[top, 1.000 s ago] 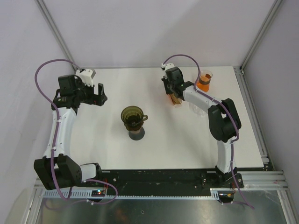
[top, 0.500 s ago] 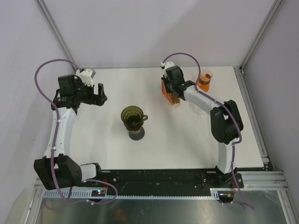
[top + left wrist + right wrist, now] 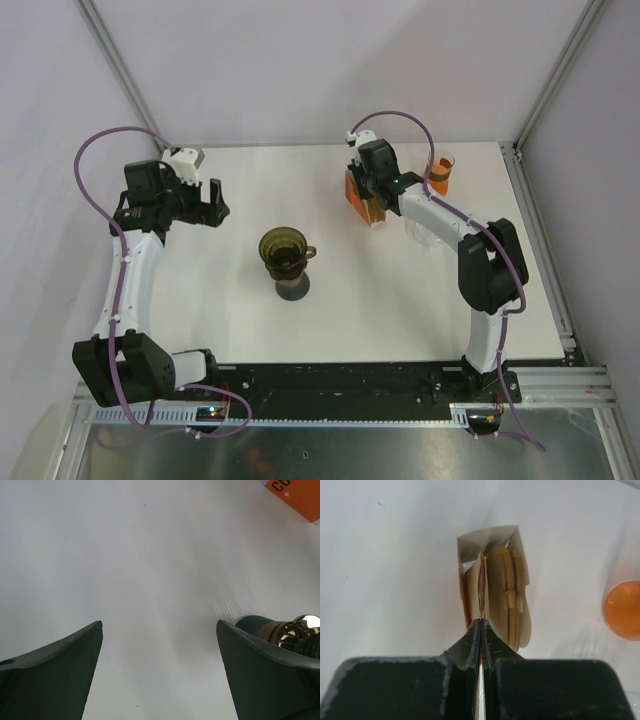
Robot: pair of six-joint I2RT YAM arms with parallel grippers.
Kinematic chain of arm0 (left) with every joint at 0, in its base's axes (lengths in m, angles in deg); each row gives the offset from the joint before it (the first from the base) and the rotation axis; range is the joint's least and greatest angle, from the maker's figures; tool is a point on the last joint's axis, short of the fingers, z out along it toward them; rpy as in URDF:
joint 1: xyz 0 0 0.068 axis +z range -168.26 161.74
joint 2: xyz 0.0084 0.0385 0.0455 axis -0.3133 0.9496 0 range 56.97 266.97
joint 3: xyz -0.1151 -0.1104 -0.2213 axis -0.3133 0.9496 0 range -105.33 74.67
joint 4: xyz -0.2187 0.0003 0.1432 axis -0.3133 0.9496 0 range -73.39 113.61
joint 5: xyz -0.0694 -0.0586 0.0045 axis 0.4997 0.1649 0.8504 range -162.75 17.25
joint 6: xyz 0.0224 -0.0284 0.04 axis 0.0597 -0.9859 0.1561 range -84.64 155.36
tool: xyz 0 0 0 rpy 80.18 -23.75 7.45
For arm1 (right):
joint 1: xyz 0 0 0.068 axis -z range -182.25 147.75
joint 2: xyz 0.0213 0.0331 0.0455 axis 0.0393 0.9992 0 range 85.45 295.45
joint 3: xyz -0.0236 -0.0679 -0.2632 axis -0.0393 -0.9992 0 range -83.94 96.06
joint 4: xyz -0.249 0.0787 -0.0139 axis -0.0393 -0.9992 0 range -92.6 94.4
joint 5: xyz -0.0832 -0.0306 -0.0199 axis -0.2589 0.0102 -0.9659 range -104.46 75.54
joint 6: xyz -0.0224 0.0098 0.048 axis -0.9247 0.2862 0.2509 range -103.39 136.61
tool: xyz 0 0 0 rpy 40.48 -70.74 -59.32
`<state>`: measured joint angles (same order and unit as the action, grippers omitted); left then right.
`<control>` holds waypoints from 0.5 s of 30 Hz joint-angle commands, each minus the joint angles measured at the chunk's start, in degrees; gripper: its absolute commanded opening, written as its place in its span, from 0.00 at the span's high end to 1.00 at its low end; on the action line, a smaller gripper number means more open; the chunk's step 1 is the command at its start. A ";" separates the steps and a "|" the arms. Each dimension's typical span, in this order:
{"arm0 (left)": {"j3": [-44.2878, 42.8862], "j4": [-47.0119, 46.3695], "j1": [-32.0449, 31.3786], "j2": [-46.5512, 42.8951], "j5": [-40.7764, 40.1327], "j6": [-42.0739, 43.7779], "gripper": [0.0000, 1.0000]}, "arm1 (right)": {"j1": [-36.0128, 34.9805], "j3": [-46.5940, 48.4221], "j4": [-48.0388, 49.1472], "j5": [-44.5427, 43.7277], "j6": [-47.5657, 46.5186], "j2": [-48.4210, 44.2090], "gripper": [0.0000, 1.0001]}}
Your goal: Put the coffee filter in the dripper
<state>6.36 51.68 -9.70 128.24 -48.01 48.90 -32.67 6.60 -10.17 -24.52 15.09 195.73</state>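
White worktop point(image 3: 380, 300), pale lilac walls point(image 3: 300, 70). Near the far edge we see our right gripper point(image 3: 481, 627) clamped on a coffee filter point(image 3: 481, 575); our left gripper point(image 3: 159, 625) is spread wide.

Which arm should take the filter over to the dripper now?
Right. The right gripper is shut on a coffee filter at the filter box; the left gripper is open, holding nothing, left of the dripper.
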 commanded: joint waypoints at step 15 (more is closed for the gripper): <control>-0.62 -1.24 0.65 -1.29 1.50 0.04 0.00 | -0.60 -4.37 -1.70 2.26 -1.02 -4.27 0.88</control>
<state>6.36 51.68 -9.70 128.24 -47.95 48.90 -32.89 2.84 -11.87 -24.08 14.50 194.09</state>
